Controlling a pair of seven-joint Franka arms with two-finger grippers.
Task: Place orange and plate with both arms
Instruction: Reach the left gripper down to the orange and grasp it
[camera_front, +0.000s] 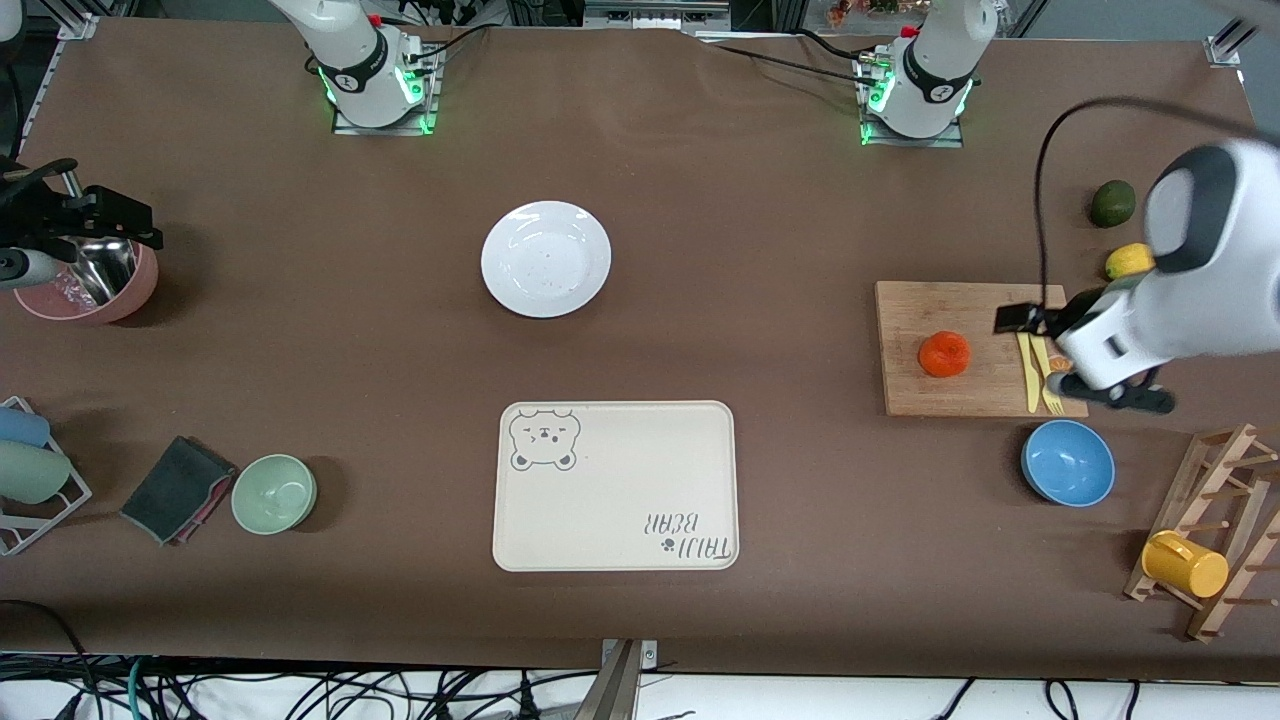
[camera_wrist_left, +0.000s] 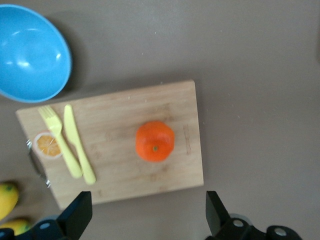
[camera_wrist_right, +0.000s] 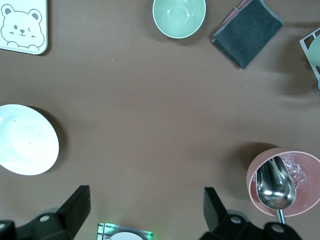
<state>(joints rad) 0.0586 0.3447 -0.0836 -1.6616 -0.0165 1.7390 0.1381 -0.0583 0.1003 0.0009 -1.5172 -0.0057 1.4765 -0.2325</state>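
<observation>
The orange (camera_front: 944, 353) (camera_wrist_left: 155, 141) lies on a wooden cutting board (camera_front: 975, 390) toward the left arm's end of the table. My left gripper (camera_front: 1045, 325) (camera_wrist_left: 147, 217) hangs open above the board's edge, apart from the orange, with nothing between its fingers. The white plate (camera_front: 546, 259) (camera_wrist_right: 25, 140) rests on the brown table, farther from the front camera than the bear-print tray. At the right arm's end, my right gripper (camera_front: 105, 215) (camera_wrist_right: 146, 215) hovers open and empty above a pink bowl, well away from the plate.
A cream bear tray (camera_front: 615, 486) lies mid-table. A yellow fork and knife (camera_front: 1040, 372) share the board. A blue bowl (camera_front: 1068, 462), lemon (camera_front: 1128, 260), dark green fruit (camera_front: 1112, 203) and mug rack (camera_front: 1200, 560) surround it. The pink bowl (camera_front: 90, 290), green bowl (camera_front: 274, 493) and cloth (camera_front: 178, 489) sit at the right arm's end.
</observation>
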